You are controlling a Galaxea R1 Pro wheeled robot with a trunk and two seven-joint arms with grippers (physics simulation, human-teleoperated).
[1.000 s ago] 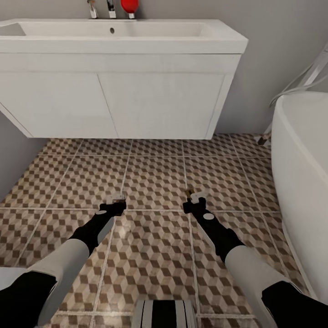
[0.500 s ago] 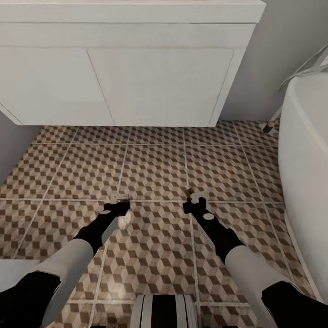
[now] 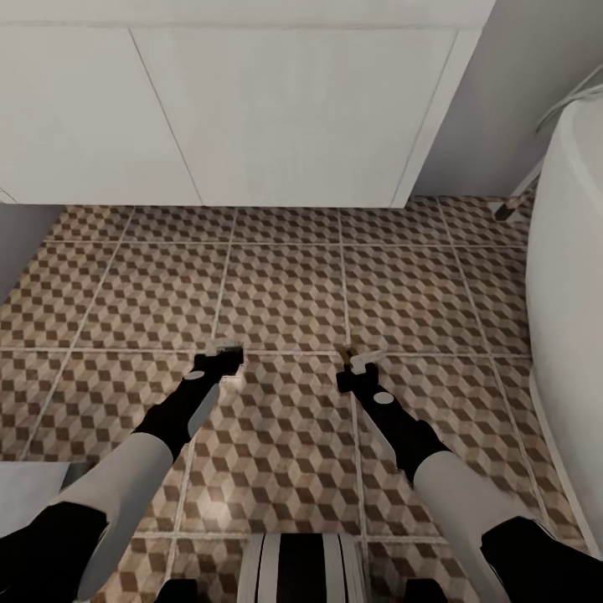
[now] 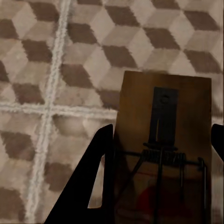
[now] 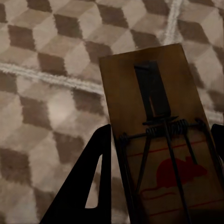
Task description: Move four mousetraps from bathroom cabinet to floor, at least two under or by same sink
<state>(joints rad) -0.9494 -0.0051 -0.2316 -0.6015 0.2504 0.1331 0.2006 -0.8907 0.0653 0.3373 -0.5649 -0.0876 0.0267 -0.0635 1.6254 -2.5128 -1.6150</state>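
Left gripper: fingers clamped on the sides of a mousetrap, held low over the bathroom floor. Board projects forward beyond the fingertips, long axis in line with the fingers; spring and wire bar sit at the gripper end, dark metal tab toward the free end.

Right gripper: likewise closed on a second mousetrap, same orientation, red mouse print on the board near the gripper end. Both traps hang just above a grout line.

Relation for the coming move: the floor lies directly below both traps; the sink unit stands ahead of both arms, well apart from the grippers, little more than one tile row between. Neither arm is clearly nearer; the left faces the unit's middle, the right its right-hand corner. Judgement: a drop here would probably not count as next to the sink; further advance seems needed.

Surface: square tiles, brown-beige cube pattern, pale grout.

Room: grey wall; white bathtub at the right.
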